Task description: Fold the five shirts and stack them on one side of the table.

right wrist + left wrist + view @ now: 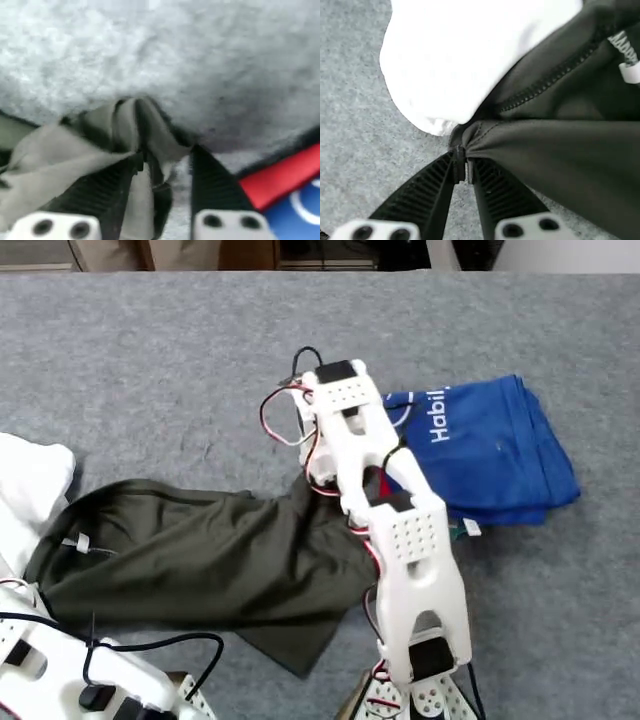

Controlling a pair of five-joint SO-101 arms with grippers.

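A dark olive shirt lies crumpled across the grey table's middle and left. My left gripper is shut on that shirt's hem, right beside a white shirt that sits at the table's left edge. My right gripper is closing on a bunched ridge of the olive cloth at the shirt's right end, under the white right arm. A folded blue shirt rests at the right, close to that gripper.
Under the blue shirt a red layer shows at its edge. The left arm's base and cables occupy the near left corner. Bare grey table stretches across the far side.
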